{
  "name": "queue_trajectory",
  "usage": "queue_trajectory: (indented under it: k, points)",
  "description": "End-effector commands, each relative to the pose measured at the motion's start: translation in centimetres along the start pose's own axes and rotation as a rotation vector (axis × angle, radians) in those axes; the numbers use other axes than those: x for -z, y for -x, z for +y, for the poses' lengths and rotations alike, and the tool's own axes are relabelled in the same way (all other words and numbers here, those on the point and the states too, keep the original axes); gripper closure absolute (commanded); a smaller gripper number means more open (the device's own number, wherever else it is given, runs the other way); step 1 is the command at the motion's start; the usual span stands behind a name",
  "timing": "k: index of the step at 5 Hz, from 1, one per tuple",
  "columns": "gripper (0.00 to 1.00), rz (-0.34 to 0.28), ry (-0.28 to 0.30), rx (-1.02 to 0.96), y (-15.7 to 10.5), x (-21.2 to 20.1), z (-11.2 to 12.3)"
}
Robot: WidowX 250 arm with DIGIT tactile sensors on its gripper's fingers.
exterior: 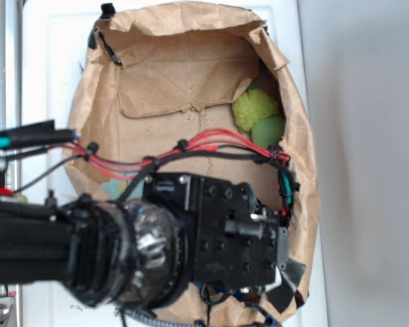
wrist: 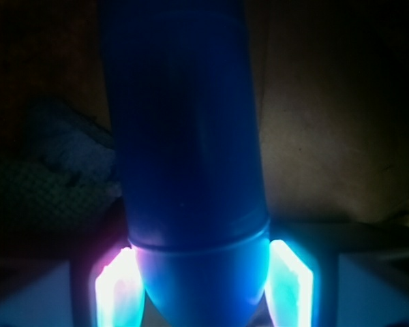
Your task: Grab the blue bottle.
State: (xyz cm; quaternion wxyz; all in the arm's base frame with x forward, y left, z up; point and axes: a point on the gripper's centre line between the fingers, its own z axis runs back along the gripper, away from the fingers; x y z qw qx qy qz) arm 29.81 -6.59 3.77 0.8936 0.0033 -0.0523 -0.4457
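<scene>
Wrist view: the blue bottle (wrist: 187,163) is seen held between the two glowing pads (wrist: 119,289) of the tool (wrist: 204,293), which appears pinched against its rounded lower body on either side. Beside the bottle, a dim fuzzy cloth (wrist: 54,170) is seen; behind it, brown paper. Exterior view: the tool (exterior: 286,269) is lowered into the paper bag (exterior: 191,82); the bottle is hidden beneath it. At the bag's far side, green soft items (exterior: 259,116) are seen. The grasp step is judged in hand; a straight lift clear of the bag walls is called for next.
</scene>
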Motion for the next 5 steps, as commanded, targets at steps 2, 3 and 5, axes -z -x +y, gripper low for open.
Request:
queue_trajectory:
  k: [2,3,5]
  points:
    - [1.00,-0.123,-0.186,-0.267,2.3,-10.6,4.5]
    - [1.00,-0.112,-0.212,-0.429,7.9,-16.1,5.3]
    - [1.00,-0.071,-0.224,-0.517,11.9,-22.4,1.9]
